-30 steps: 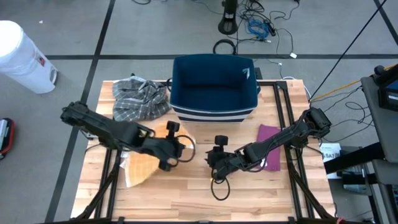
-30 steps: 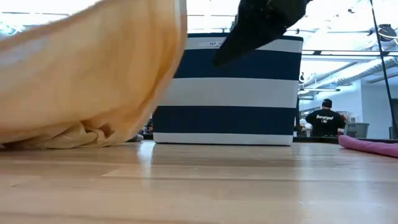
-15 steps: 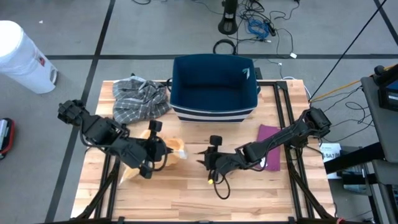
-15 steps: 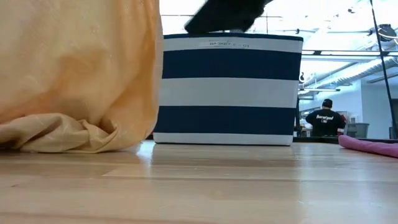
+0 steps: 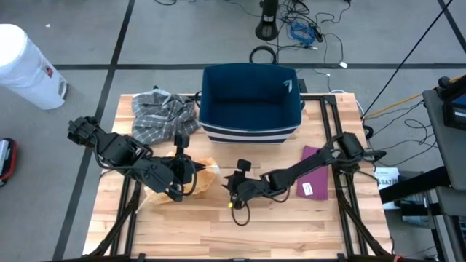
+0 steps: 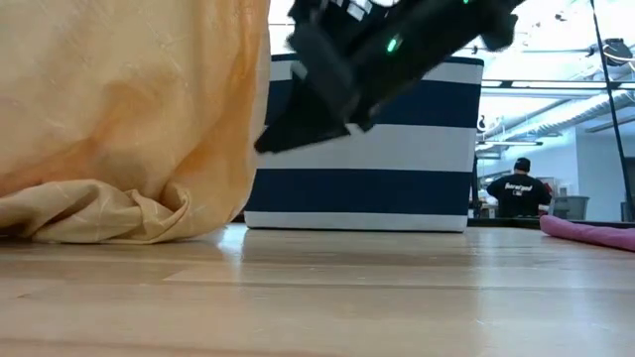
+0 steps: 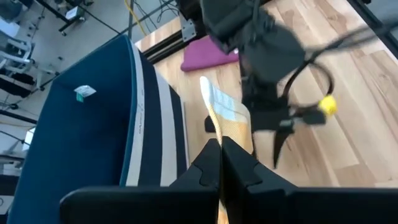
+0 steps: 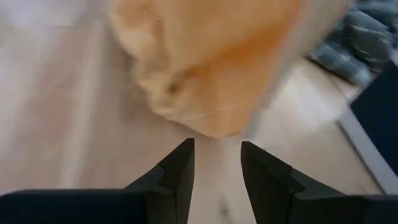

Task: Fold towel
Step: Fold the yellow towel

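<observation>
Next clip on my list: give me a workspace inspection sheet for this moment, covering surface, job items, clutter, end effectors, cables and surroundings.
Surface: light wooden slatted table, bare at the front.
Job's things: orange-yellow cloth towel, bunched and partly lifted at the table's left-centre.
Clutter: navy and white striped fabric bin at the back; grey plaid cloth at the back left; folded magenta cloth at the right.
End effectors: left end effector shut on the towel; right end effector open, fingers pointing at the towel, not holding it.
Cables: tangled cables on the floor behind the table.
Surroundings: white cylindrical bin on the floor at left; person in the room beyond.
</observation>
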